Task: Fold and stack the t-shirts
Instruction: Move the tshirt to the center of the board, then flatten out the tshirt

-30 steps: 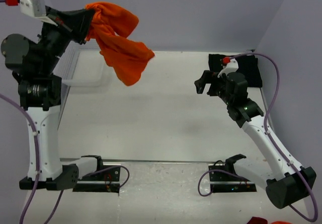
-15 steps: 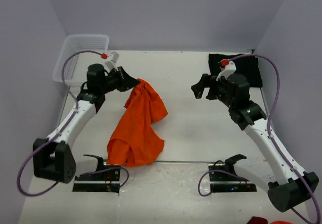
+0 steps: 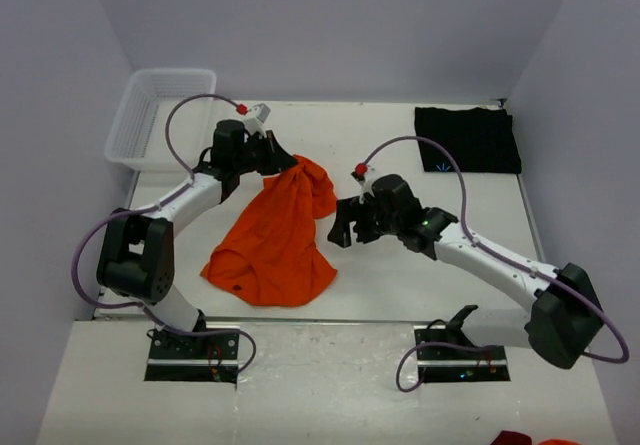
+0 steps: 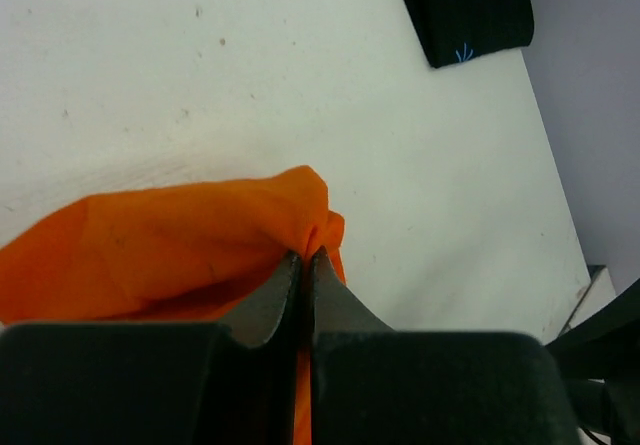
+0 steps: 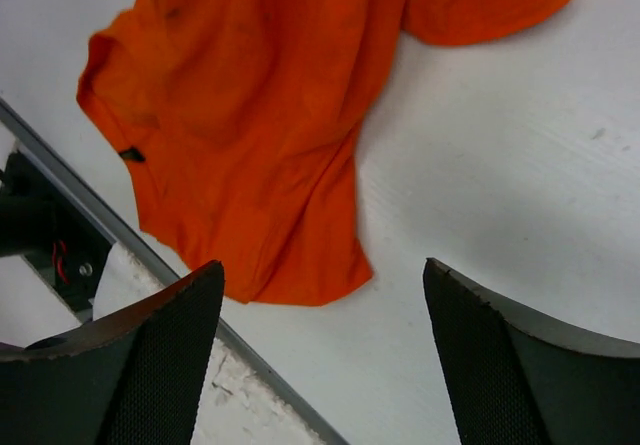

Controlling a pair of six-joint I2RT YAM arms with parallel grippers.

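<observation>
1 orange t-shirt (image 3: 268,243): centre-left, long axis far-right to near-left, far end clamped between left gripper (image 4: 305,257) fingers. Right gripper (image 5: 322,265): fingers apart, just right. 1 black t-shirt (image 3: 468,139): folded, far right.

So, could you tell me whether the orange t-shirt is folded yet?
Not folded: the orange t-shirt lies loosely spread and rumpled on the table, its far end pinched by the left gripper, jaws shut.
</observation>
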